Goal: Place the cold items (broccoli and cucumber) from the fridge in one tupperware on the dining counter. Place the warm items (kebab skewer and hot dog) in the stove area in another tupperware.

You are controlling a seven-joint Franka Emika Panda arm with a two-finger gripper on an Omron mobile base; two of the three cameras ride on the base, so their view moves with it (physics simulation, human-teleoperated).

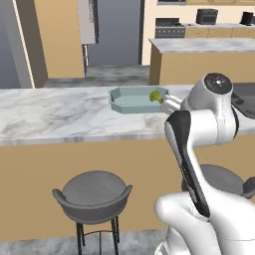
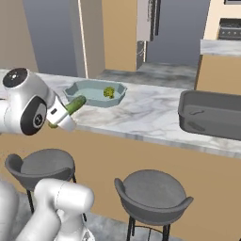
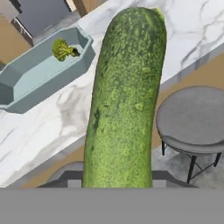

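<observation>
Cucumber [image 3: 124, 100] in gripper [image 2: 60, 117] beside tupperware [image 2: 89, 90]

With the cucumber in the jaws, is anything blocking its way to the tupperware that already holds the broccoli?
Nothing visible does. The cucumber is held at the counter's near edge, and only bare marble counter lies between it and the tupperware. Inside, the broccoli sits at one end, leaving most of the floor free.

Long marble counter [image 1: 60, 117] on a tan wood base runs across the room. 2 grey round stools [image 2: 153, 195] on dark legs stand along its near side on a grey mottled floor [image 1: 45, 245]. Dark open tray stands on the counter. Beyond: tan cabinets, grey panels, a second marble-topped island [image 1: 199, 46], and a stove [image 1: 169, 29] at the back wall.
</observation>
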